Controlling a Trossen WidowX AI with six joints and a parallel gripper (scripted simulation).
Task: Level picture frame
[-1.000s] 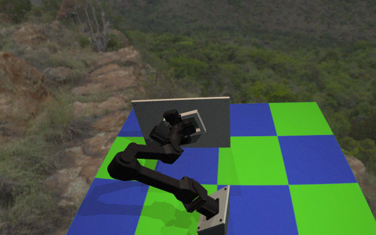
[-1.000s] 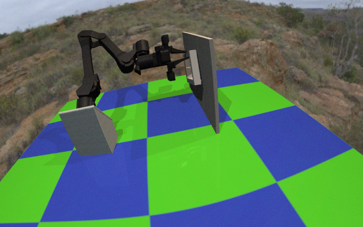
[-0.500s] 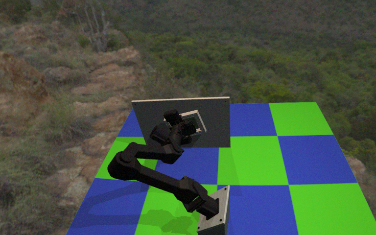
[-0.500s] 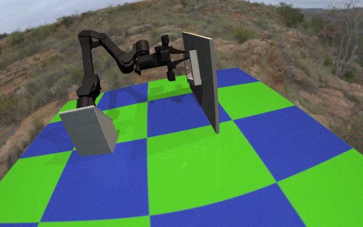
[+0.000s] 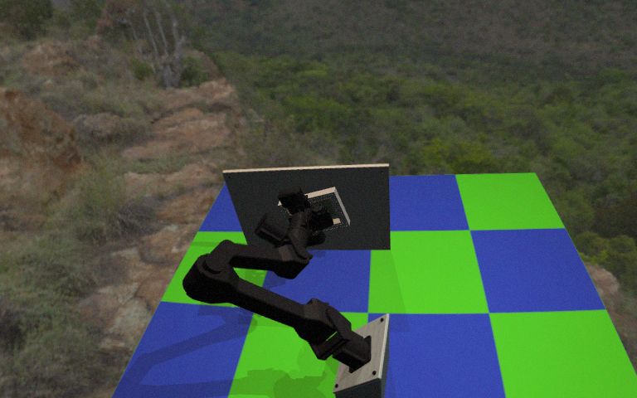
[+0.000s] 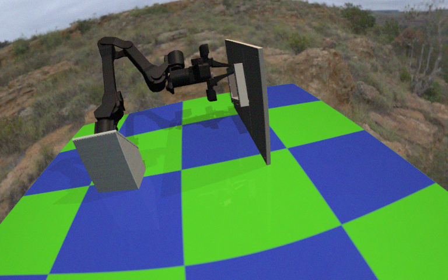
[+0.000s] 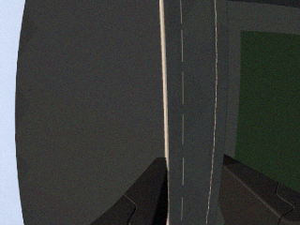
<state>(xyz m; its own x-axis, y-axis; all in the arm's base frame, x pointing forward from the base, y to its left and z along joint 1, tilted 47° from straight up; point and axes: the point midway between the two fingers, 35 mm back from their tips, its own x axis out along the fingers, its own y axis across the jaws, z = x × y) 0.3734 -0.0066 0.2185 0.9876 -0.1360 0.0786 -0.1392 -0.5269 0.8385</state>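
You see the picture frame (image 5: 338, 206) against the dark wall panel (image 5: 366, 206), in the upper middle part of the panel, and it is clearly tilted: in the top view its light wooden border runs diagonally, not parallel to the top edge of the panel. In the exterior view the frame (image 6: 241, 84) shows as a pale strip standing a little proud of the panel (image 6: 254, 98). The screw is hidden behind the frame, so you cannot see it.

The gripper (image 6: 231, 70) is clamped on the frame. In the wrist view you look along one side bar of the frame (image 7: 190, 119), with one dark finger (image 7: 141, 206) on its outer edge and the other finger (image 7: 257, 206) on the inner side, over the dark green picture area. The bar sits between them and both fingers touch it.

The black arm (image 5: 263, 304) reaches from its grey base block (image 5: 363, 361) near the front of the table, bends at the elbow on your left in the top view, and comes to the frame from the front. The panel stands upright on the blue and green checkered table (image 5: 517, 281).
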